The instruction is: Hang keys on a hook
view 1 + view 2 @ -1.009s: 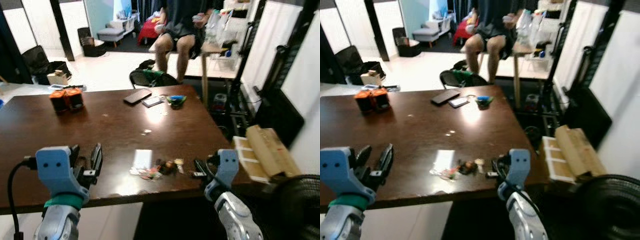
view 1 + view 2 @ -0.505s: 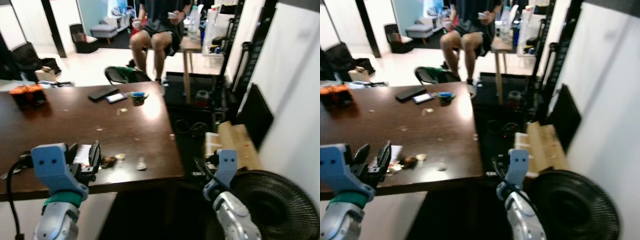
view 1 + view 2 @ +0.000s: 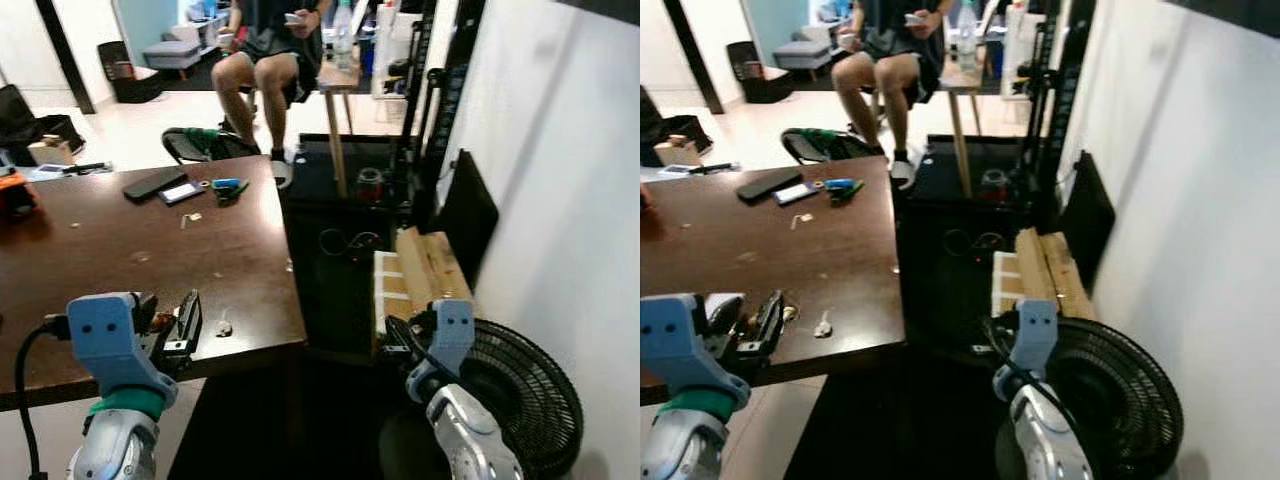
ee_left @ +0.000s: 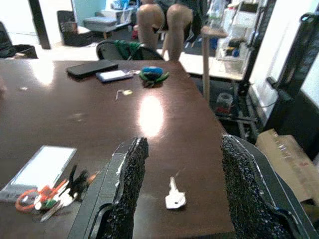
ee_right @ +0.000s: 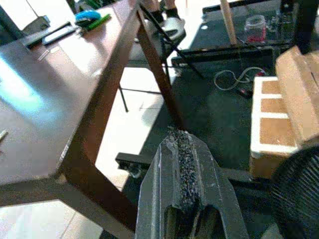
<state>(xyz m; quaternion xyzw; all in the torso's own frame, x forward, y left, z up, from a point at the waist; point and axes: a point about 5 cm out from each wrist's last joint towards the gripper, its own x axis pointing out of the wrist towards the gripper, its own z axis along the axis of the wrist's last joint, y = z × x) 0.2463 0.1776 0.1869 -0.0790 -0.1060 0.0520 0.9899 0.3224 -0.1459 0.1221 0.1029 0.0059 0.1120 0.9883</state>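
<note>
Keys (image 4: 52, 199) lie in a bunch on the dark wooden surface (image 4: 75, 124), next to a clear card sleeve (image 4: 37, 167), just outside the left hand (image 4: 182, 199), whose fingers are spread wide and empty. A single loose key (image 4: 174, 196) lies beyond and below those fingers near the surface edge. The right hand (image 5: 187, 164) hangs low beside the surface, fingers pressed together on nothing, close to a black fan (image 3: 525, 385). No hook can be made out. Risk: the left hand closes on the lone key rather than the bunch, or nudges it off the edge.

The camera has swung right, the table (image 3: 120, 250) sliding leftward.
</note>
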